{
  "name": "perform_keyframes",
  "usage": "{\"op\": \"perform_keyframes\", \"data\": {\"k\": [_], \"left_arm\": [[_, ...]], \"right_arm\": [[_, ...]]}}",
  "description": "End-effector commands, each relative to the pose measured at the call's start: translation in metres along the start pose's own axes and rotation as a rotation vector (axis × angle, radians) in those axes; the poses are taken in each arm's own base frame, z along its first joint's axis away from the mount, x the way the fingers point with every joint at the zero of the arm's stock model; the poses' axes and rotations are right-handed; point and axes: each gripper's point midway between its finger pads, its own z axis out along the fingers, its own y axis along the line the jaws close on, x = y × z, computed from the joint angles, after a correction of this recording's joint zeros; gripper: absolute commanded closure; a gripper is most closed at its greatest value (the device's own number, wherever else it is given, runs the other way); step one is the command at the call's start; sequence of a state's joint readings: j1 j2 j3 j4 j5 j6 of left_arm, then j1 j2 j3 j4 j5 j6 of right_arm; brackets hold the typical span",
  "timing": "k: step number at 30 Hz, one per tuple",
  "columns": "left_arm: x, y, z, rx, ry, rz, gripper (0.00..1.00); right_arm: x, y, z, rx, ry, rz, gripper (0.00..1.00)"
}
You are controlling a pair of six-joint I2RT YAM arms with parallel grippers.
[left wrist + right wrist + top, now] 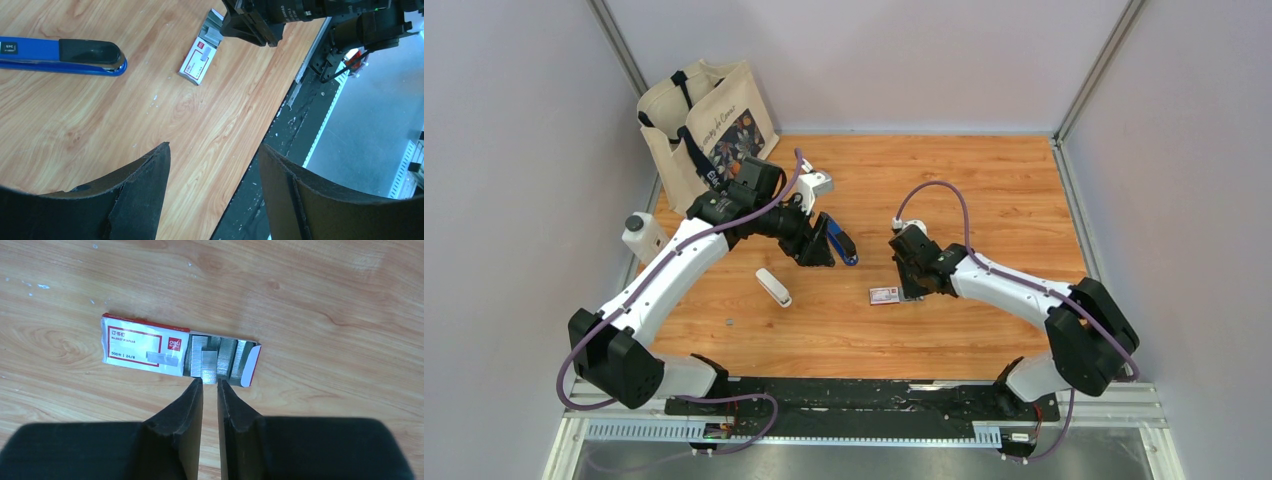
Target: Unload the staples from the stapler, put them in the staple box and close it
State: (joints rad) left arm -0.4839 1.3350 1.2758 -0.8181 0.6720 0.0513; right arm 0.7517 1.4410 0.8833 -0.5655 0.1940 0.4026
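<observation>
The left arm [674,265] reached up from its base and bent inward at the wrist, and the left gripper [215,150] had its jaws spread wide with nothing between them. The right arm [1014,290] folded at the elbow and stretched leftward. The right gripper [209,384] pointed down, its fingers [192,405] drawn almost together with only a thin slit between them.

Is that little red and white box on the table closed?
No, the red and white box has its tray slid out, with silver staples showing inside.
</observation>
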Motion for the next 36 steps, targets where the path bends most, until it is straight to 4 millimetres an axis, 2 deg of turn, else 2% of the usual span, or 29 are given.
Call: {"op": "perform_keyframes", "data": {"k": [1,5,9,12,36], "left_arm": [[-0.008,-0.011,-0.009,0.013,-0.045,0.058,0.27],[-0.008,-0.011,-0.008,0.018,-0.043,0.056,0.27],[-0.009,-0.011,-0.008,0.021,-0.046,0.058,0.27],[-0.008,-0.011,-0.007,0.018,-0.044,0.057,0.27],[-0.006,-0.01,-0.006,0.02,-0.037,0.053,0.27]], "right_arm": [[-0.002,-0.001,0.008,0.021,-0.009,-0.005,0.8],[-0.001,0.001,0.01,0.013,0.001,-0.012,0.8],[-0.002,0.002,0.01,0.013,0.003,-0.017,0.69],[-0.002,0.001,0.012,0.017,0.001,-0.02,0.67],[-0.01,0.008,0.023,0.008,0.012,-0.055,0.69]]}}
